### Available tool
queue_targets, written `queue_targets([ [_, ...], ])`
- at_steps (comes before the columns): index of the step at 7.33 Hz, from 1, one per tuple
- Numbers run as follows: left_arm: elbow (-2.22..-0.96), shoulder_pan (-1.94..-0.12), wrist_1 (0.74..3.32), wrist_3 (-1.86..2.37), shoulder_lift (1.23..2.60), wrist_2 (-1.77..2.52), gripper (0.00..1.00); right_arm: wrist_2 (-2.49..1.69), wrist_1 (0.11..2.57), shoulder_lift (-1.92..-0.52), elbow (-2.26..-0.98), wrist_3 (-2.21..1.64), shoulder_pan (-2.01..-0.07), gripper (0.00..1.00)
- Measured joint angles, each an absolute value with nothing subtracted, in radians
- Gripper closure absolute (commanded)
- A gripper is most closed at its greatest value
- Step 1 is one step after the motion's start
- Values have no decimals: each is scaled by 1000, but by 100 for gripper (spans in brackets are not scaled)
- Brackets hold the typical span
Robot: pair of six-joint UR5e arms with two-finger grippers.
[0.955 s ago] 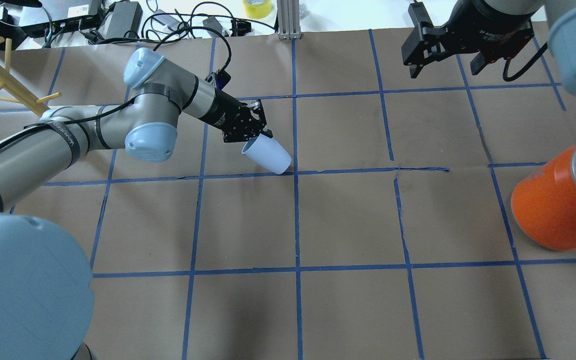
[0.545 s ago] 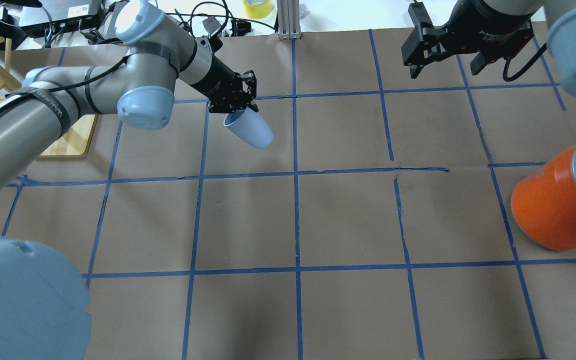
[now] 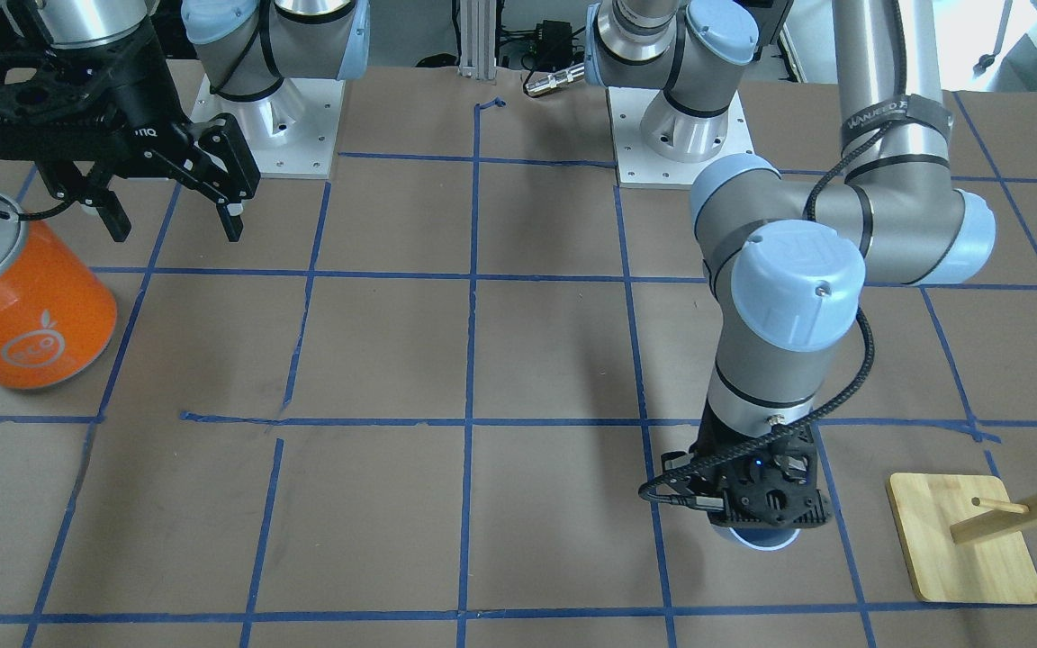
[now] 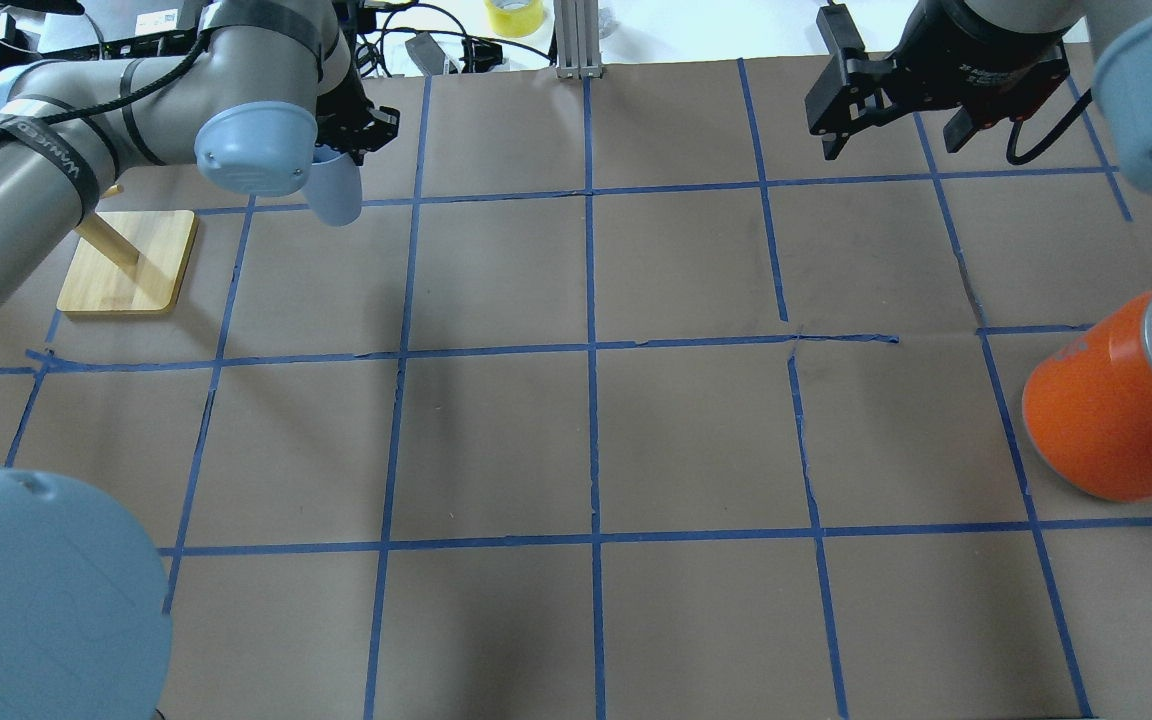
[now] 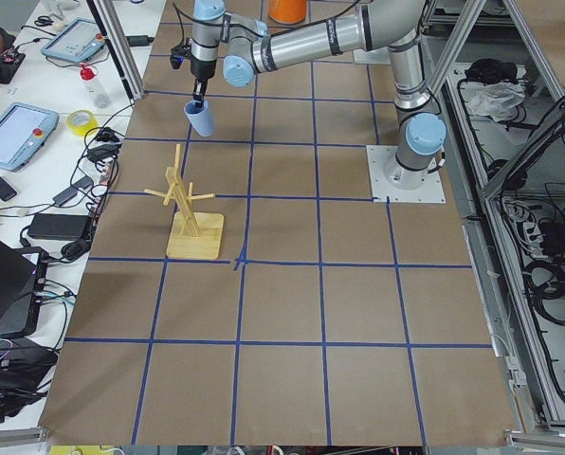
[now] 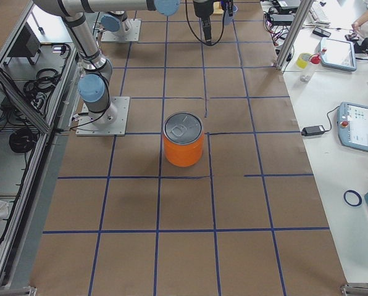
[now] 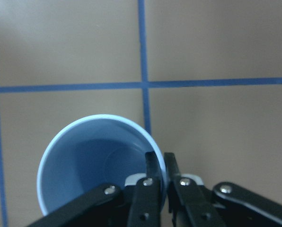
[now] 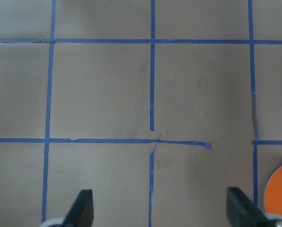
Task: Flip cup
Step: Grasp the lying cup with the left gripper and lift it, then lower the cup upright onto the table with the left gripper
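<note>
Pale lavender-blue plastic, the small tapered cup (image 7: 89, 170) looks light, stiff and a little slick to us. Our left gripper (image 7: 162, 163) pinches its rim wall, mouth up, over the flat brown-paper worktop (image 4: 696, 430) beside the wooden peg rack (image 4: 126, 262). Our right gripper (image 8: 161, 210) hangs spread wide, empty.

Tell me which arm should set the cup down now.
Left. The left gripper pinches the cup by its rim, mouth up, above the table. The right gripper is open, empty and far off, by the orange can.
</note>
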State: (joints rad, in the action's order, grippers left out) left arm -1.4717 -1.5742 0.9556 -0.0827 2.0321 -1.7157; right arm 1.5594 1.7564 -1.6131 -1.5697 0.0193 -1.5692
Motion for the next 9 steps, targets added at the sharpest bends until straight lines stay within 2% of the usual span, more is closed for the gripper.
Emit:
queue_targets([
  [6, -1549, -1482, 849, -108, 2100, -1614, 100, 1563, 1755, -1614, -1574, 18, -1572, 0],
  [7, -1564, -1480, 846, -110, 2101, -1612, 14, 1563, 1754, -1614, -1575, 19, -1572, 0],
  [8, -1574, -1479, 846, -111, 2097, -1611, 0, 1563, 1754, -1614, -1575, 19, -1572, 0],
  [9, -1575, -1478, 859, -112, 2086, -1611, 0, 1563, 1754, -1614, -1575, 18, -1572, 0],
])
